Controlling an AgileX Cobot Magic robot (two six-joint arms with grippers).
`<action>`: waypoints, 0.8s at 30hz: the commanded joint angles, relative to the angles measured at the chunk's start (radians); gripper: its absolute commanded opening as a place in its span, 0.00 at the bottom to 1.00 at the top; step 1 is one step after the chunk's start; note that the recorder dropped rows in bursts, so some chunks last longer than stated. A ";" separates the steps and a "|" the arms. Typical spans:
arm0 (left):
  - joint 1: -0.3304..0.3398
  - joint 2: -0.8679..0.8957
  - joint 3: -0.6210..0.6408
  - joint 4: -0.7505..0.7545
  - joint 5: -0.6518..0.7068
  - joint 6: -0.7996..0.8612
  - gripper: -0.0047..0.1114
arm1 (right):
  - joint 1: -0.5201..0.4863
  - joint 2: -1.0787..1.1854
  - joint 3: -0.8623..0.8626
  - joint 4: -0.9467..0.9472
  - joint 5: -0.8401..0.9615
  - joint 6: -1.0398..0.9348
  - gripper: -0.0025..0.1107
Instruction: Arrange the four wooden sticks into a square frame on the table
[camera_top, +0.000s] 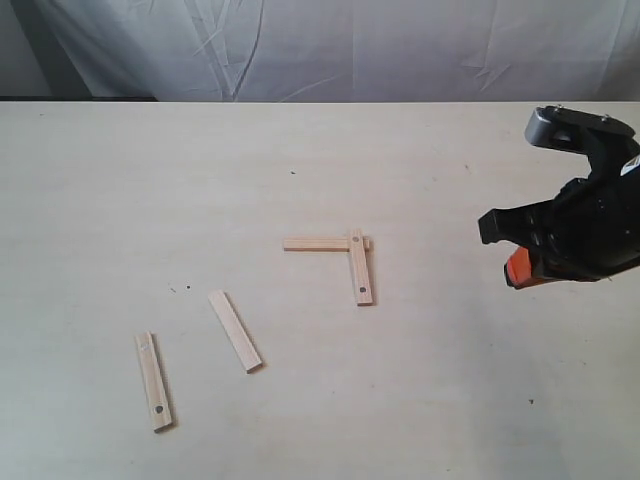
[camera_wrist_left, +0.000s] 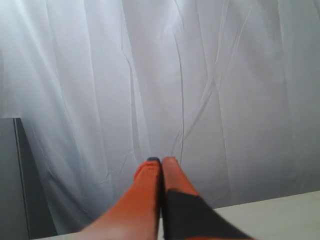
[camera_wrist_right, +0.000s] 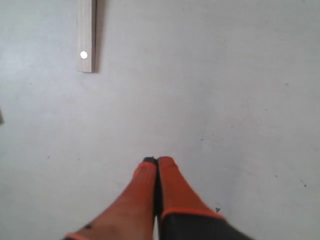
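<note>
Two pale sticks form an L near the table's (camera_top: 420, 400) middle: a plain stick (camera_top: 315, 243) lies crosswise, and a holed stick (camera_top: 360, 266) overlaps its right end and runs toward the front. A second plain stick (camera_top: 235, 331) lies loose and slanted at front left. Left of it rests another holed stick (camera_top: 154, 381). My right gripper (camera_top: 514, 268) hovers at the right, shut and empty, well right of the L. The end of the holed stick (camera_wrist_right: 86, 40) shows in the right wrist view beyond the shut gripper (camera_wrist_right: 157, 161). My left gripper (camera_wrist_left: 161, 160) is shut, facing the curtain.
A white curtain (camera_top: 330, 45) hangs behind the table's far edge. A dark grey panel (camera_wrist_left: 12, 180) stands at the side in the left wrist view. A few tiny dark specks (camera_top: 186, 289) dot the tabletop.
</note>
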 joint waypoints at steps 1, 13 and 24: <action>-0.005 0.011 -0.158 -0.062 0.170 0.101 0.04 | -0.006 -0.011 0.004 0.008 -0.027 -0.009 0.02; -0.005 0.464 -0.548 -0.076 0.909 0.006 0.04 | -0.006 -0.011 0.004 0.017 -0.038 -0.009 0.02; -0.005 0.684 -0.548 -0.268 0.854 -0.163 0.04 | -0.006 -0.011 0.004 0.032 -0.040 -0.009 0.02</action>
